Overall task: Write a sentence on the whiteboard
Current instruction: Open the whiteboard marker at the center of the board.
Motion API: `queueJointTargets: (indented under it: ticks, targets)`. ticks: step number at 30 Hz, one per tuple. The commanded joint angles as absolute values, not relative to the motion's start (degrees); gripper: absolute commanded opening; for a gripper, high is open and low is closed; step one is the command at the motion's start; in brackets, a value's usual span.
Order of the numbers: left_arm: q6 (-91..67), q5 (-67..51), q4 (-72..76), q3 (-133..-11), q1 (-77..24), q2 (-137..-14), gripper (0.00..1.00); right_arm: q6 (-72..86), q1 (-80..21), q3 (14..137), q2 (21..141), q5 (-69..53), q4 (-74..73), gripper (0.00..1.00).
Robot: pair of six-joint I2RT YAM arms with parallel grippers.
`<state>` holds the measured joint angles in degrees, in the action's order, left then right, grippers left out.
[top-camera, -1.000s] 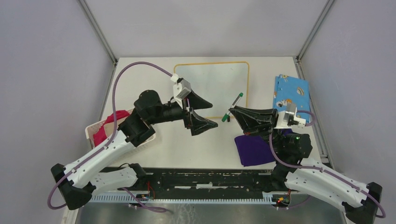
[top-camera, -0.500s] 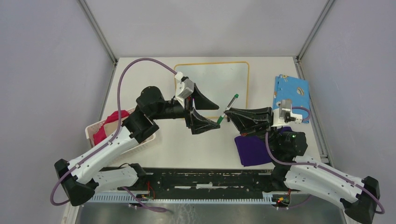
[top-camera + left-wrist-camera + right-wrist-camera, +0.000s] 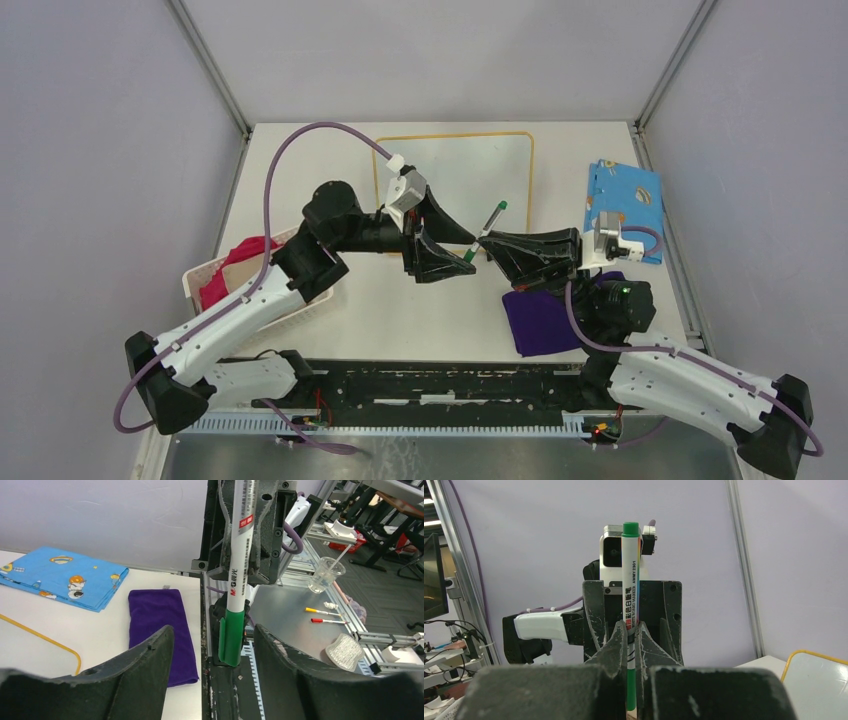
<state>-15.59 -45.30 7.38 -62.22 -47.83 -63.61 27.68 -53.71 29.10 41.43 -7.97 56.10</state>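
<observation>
The whiteboard [image 3: 455, 170], a glossy white rectangle with rounded corners and a thin yellow-orange rim, is laid flat toward the far side of the matte white tabletop [image 3: 560, 150]. Above its near right corner, 1 marker [image 3: 487, 228] is held tilted: a slim white barrel printed with lettering, fitted with a green cap.

The barrel is pinched by the right jaws, which are closed tight on it. The left jaws are parted. Their 2 black, scuffed fingers [image 3: 140, 675] are set on either side of the green cap, with a gap left on both sides.

To the right of the whiteboard, a thin blue cloth [image 3: 625, 195] with a cartoon print is laid folded. Nearer than the whiteboard's right corner, a purple cloth [image 3: 545, 320] of plush texture is spread as a folded rectangle, partly covered by the right arm. To the left of and nearer than the whiteboard, a white basket [image 3: 192, 282] is placed, with a crumpled pink-red cloth [image 3: 225, 280] in it.

Counted in all: 1 whiteboard, 3 markers, 3 cloths, 1 basket, 2 arms.
</observation>
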Motion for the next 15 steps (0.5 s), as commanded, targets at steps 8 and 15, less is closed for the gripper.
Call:
queueJointTargets:
  ticks: [8,15]
  targets:
    - [-17.3,-49.2,8.8,-64.6,-48.5,-63.8,0.37,28.8,-53.6,31.8,41.6,-9.0,58.1,0.00]
    - [-15.5,-49.0,6.5,-64.9,-48.5,-63.5,0.13,28.9,-53.6,31.8,41.4,-9.0,56.1,0.00]
